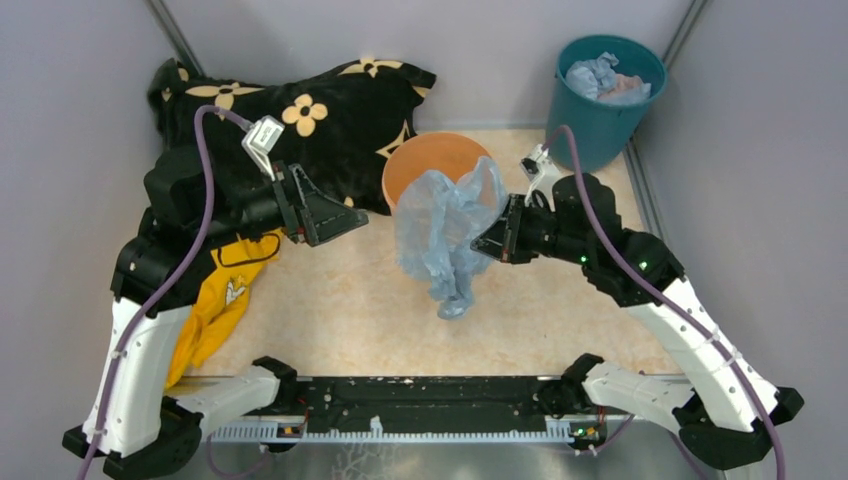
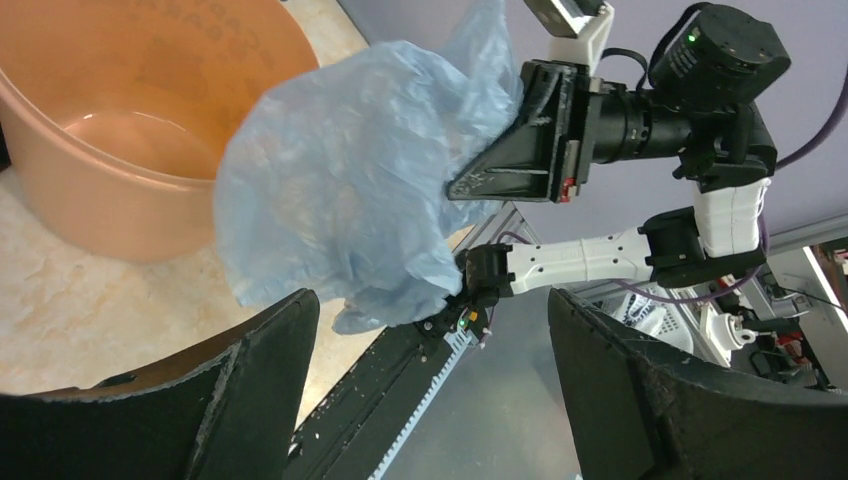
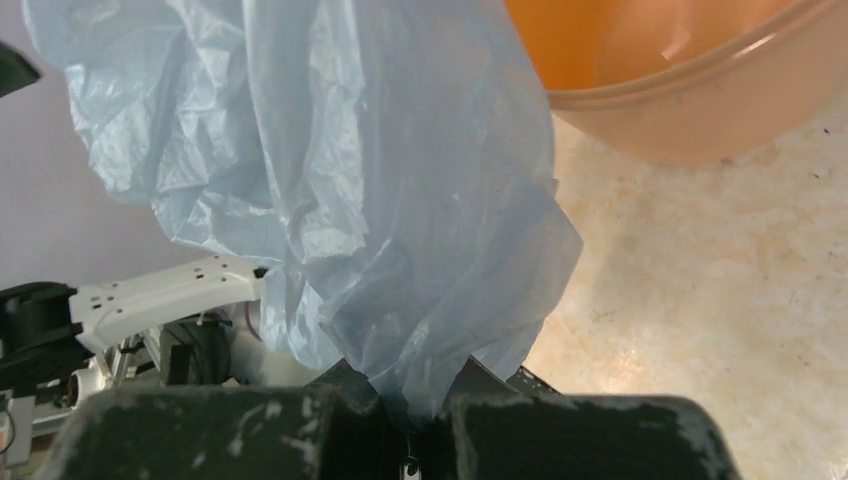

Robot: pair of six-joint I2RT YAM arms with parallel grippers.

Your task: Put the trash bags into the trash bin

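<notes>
A pale blue bag held up beside the orange bin

At the near left, a yellow cloth (image 1: 215, 300) is draped over the edge of the tabletop (image 1: 340, 300). The left tool (image 1: 355, 220) is spread wide with nothing between its fingers and is pointed toward the bag (image 1: 440, 230). The right tool (image 1: 490, 240) is pressed together on a pinch of the bag's crinkled film, and the bag is hung from it, outside the bin (image 1: 395, 170) and just in front of its near rim. Whether the bag's lower end is touching the tabletop cannot be told. Behind the bin, a black flowered pillow (image 1: 330, 120) is laid at the far left, and a teal bucket (image 1: 600, 125) is stood in the far right corner.
</notes>
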